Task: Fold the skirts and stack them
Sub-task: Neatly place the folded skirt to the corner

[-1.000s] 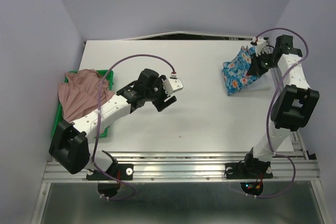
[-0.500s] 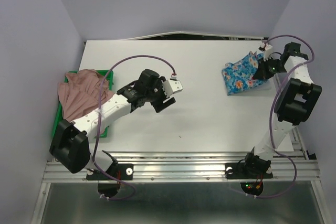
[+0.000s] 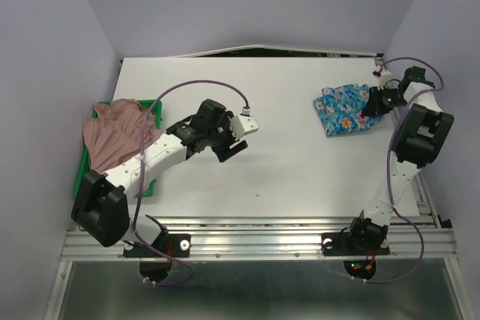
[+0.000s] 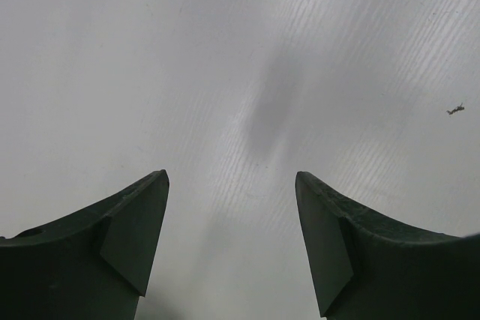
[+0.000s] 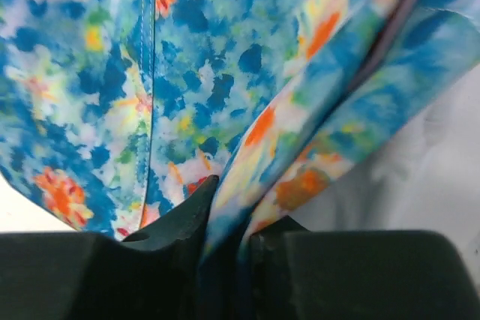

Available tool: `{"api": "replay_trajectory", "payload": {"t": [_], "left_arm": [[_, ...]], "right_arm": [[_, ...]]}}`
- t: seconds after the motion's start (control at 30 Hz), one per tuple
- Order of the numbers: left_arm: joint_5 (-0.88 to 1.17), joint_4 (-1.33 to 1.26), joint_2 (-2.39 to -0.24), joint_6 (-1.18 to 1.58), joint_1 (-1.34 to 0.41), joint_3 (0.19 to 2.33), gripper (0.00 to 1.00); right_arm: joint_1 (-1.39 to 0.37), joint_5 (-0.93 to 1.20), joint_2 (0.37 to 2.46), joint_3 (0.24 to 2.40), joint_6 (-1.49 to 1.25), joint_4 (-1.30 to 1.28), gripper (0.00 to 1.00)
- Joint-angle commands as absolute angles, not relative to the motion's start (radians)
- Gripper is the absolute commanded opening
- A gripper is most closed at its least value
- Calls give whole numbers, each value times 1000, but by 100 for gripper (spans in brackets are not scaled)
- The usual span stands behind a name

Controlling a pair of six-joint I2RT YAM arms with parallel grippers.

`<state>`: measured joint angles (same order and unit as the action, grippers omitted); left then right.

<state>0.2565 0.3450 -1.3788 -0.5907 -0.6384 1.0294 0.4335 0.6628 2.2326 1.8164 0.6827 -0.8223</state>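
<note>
Skirt fold pinched in right tool

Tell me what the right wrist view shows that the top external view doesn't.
Only the right wrist view: a fold of the blue floral skirt lying between the fingers of the right gripper, which stand close together; whether they clamp it is unclear. A stitched seam shows too. Only the top external view: the pink skirt heaped in the green tray at the table edge, and the left gripper open. Both: the blue floral skirt with the right gripper at its edge.
</note>
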Motion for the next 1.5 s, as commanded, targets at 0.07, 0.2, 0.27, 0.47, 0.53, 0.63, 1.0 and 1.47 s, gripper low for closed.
{"api": "replay_trajectory", "payload": {"t": [0.07, 0.2, 0.27, 0.47, 0.53, 0.63, 1.0, 1.47], "left_arm": [[249, 344, -1384, -604, -630, 1060, 80], [255, 347, -1388, -604, -630, 1063, 80], [255, 348, -1390, -603, -630, 1068, 80], [253, 353, -1393, -604, -629, 1075, 80], [262, 353, -1394, -597, -623, 1075, 80], [281, 360, -1399, -594, -615, 1078, 80], [368, 382, -1364, -513, -517, 1094, 81], [388, 515, -1249, -417, -63, 1238, 86]], "right_arm": [[453, 683, 2160, 1901, 569, -762, 1], [453, 716, 2096, 1887, 531, -727, 1], [465, 719, 2065, 1876, 516, -706, 1], [520, 680, 2100, 1856, 537, -687, 1], [520, 644, 2126, 1830, 546, -689, 1], [520, 630, 2167, 1778, 525, -666, 11], [520, 537, 2166, 1787, 353, -580, 76], [390, 595, 1860, 1833, 322, -681, 100]]}}
